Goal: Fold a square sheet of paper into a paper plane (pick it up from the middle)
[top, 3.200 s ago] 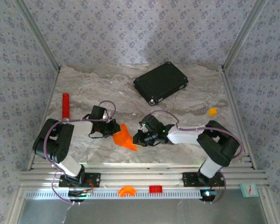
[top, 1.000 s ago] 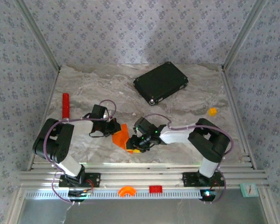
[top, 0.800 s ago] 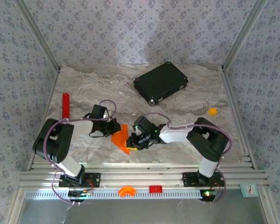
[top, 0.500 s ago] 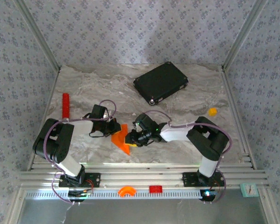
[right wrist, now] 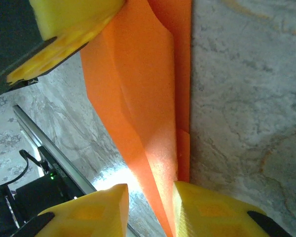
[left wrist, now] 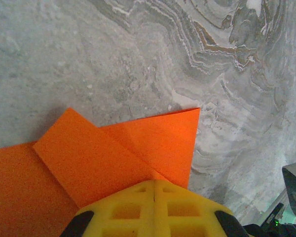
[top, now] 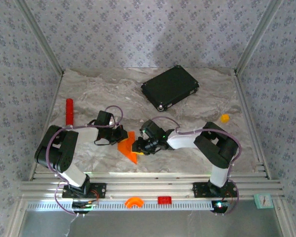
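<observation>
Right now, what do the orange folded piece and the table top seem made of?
The paper plane: thin matte paper, judging by sharp creases and flat flaps. The table: smooth, grey veined like marble; real stone or printed laminate, I cannot tell.

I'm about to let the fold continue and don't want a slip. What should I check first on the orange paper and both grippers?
1. Left gripper shut, tips on the folded bright orange paper sheet: ok.
2. Raised paper fold sits between the fingers of the right gripper: ok.
3. Right jaws fully clamped on that fold: not yet.
4. Black flat case and red cylinder lie apart from the paper: ok.
</observation>
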You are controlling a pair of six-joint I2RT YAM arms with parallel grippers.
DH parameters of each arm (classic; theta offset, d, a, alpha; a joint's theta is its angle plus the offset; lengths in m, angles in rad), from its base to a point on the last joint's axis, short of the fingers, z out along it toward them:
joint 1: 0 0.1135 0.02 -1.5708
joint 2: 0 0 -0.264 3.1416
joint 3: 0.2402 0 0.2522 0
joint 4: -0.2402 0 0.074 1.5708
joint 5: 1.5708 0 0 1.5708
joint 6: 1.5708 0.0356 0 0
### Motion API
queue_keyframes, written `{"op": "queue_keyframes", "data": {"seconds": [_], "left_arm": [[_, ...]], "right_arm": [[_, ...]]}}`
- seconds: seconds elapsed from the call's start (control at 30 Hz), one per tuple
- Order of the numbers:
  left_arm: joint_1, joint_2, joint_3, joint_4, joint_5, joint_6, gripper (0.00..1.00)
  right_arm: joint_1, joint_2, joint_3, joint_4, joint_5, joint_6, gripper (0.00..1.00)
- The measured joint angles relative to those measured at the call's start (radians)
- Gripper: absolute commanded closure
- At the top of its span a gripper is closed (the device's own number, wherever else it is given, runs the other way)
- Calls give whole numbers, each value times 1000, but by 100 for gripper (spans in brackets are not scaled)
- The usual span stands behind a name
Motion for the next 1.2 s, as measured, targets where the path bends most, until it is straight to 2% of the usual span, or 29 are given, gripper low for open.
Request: {"op": "queue_keyframes", "data": {"seconds": [0.23, 0.67, 1.2], "left_arm": [[0, 13, 0, 1, 1, 0, 100], [0, 13, 0, 4, 0, 0, 100], [0, 13, 0, 3, 0, 0, 100]], "right_arm": [[19, 2, 67, -117, 53, -46, 61], [35, 74, 152, -204, 72, -79, 66], [48, 29, 170, -290, 199, -111, 58]]}}
